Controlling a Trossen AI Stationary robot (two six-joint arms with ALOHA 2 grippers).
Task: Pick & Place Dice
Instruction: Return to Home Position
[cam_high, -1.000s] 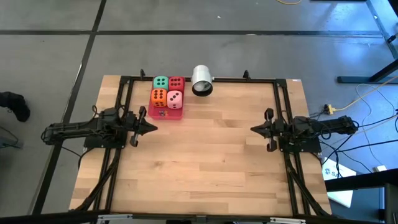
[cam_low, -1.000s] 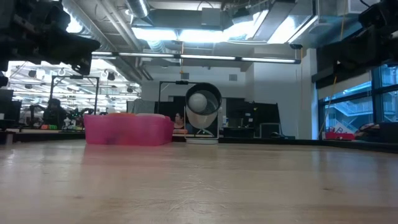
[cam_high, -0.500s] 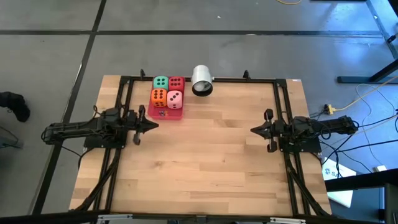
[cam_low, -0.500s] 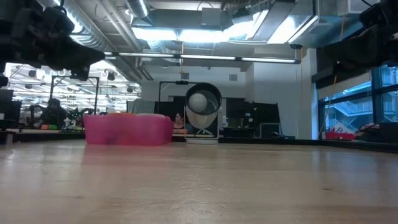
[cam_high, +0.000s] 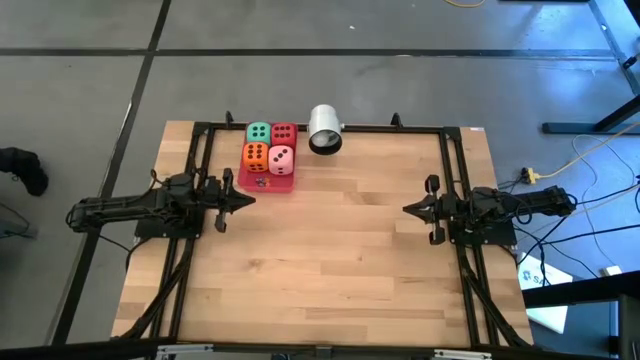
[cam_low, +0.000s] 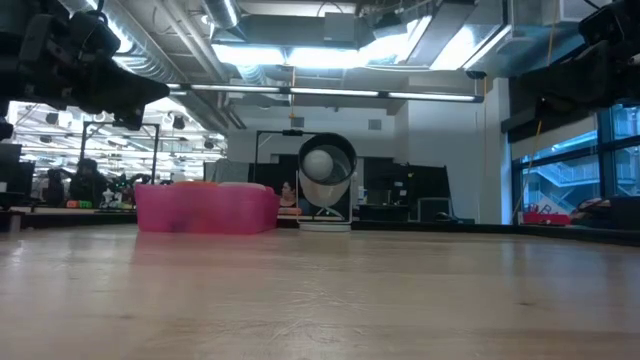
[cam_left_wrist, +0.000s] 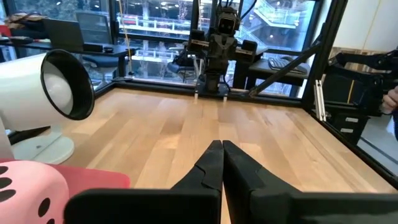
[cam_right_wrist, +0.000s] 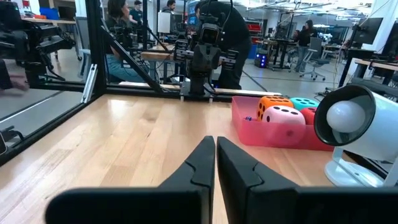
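Several dice sit together in a pink tray (cam_high: 285, 184) at the table's far left: green (cam_high: 259, 133), red (cam_high: 284, 134), orange (cam_high: 256, 157) and pink (cam_high: 282, 160). In the right wrist view the pink die (cam_right_wrist: 285, 116) and orange die (cam_right_wrist: 272, 104) rise above the tray's wall (cam_right_wrist: 267, 134). My left gripper (cam_high: 250, 202) hovers shut at the table's left edge, just near of the tray, pointing level toward the right. My right gripper (cam_high: 408, 208) hovers shut at the right edge, pointing left. Neither touches anything.
A white cylinder-shaped lamp or camera (cam_high: 325, 129) on a round foot stands at the far edge, right of the tray. A black frame (cam_high: 330, 127) runs around the table's far and side edges. Bare wood (cam_high: 330, 250) lies between the two grippers.
My left gripper has turned slightly at the wrist, its tip swinging a little toward the table's far edge. The dice and the tray have stayed where they were.
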